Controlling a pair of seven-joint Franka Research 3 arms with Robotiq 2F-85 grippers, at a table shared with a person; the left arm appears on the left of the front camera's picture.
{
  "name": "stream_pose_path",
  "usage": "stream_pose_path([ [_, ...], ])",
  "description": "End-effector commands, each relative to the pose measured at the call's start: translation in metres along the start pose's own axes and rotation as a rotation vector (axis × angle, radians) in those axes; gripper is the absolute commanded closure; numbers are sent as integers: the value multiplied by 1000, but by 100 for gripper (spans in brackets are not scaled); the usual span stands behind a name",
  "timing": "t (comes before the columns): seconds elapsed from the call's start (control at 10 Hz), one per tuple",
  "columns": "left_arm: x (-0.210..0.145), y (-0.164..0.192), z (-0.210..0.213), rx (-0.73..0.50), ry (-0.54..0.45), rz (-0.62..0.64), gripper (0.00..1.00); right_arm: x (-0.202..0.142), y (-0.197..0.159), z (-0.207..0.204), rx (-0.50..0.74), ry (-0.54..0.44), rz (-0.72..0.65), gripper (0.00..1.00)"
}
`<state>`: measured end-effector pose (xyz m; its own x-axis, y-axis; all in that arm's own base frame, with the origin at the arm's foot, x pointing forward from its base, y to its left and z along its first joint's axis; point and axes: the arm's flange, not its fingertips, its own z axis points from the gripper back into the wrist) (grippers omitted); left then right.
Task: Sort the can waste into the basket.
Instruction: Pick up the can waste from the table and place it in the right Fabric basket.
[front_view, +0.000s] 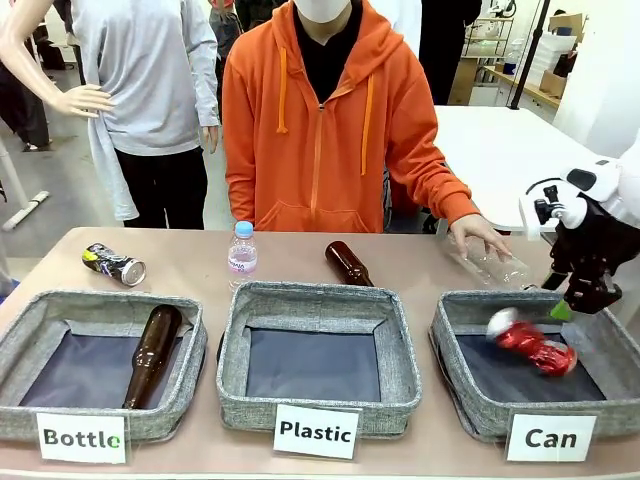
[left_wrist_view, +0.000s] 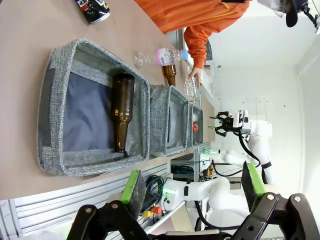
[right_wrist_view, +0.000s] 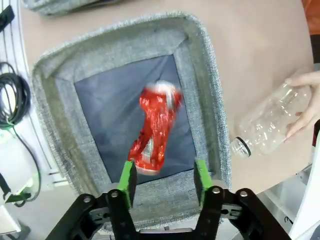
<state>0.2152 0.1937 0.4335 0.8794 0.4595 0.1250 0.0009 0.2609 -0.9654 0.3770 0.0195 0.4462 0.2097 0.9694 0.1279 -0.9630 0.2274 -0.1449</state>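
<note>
The crushed red can (front_view: 530, 343) is motion-blurred inside the grey basket labelled "Can" (front_view: 470, 305), free of my fingers. In the right wrist view the red can (right_wrist_view: 154, 131) lies over the basket's (right_wrist_view: 205, 75) dark base, just beyond my right gripper (right_wrist_view: 164, 175), which is open. In the front view that gripper (front_view: 578, 306) hangs over the basket's far right rim. The dark can with yellow-green marks (front_view: 114, 264) lies on the table at the far left, behind the "Bottle" basket, and shows again as the dark can (left_wrist_view: 93, 7) in the left wrist view. My left gripper (left_wrist_view: 192, 187) is open and holds nothing.
The person's hand (front_view: 478, 232) rests on a clear plastic bottle (front_view: 495, 266) behind the Can basket. A brown bottle (front_view: 152, 352) lies in the "Bottle" basket (front_view: 30, 330). The "Plastic" basket (front_view: 318, 300) has a pink-labelled water bottle (front_view: 242, 248) and another brown bottle (front_view: 348, 263) behind it.
</note>
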Motion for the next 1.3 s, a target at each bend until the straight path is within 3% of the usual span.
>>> stream_pose_path([
  [0.0,0,-3,3,-2,15,8,0,-1,-2,-4,-47,-21,-8,0],
  [0.2,0,-3,3,-2,15,8,0,-1,-6,-1,-17,-117,-59,0],
  [0.3,0,-3,3,-2,15,8,0,-2,-10,7,91,-267,-194,0],
  [0.4,0,-3,3,-2,15,8,0,-6,-13,17,205,-438,-518,1],
  [0.5,0,-3,3,-2,15,8,0,-11,-15,29,410,-623,-889,1],
  [0.6,0,-3,3,-2,15,8,0,-22,-16,35,606,-878,-1147,1],
  [0.7,0,-3,3,-2,15,8,0,-34,-12,34,686,-1102,-1309,1],
  [0.8,0,-3,3,-2,15,8,0,-43,-11,31,766,-1253,-1430,1],
  [1.0,0,-3,3,-2,15,8,0,-50,-12,28,869,-1327,-1529,1],
  [1.2,0,-3,3,-2,15,8,0,-48,-11,29,762,-1369,-1672,1],
])
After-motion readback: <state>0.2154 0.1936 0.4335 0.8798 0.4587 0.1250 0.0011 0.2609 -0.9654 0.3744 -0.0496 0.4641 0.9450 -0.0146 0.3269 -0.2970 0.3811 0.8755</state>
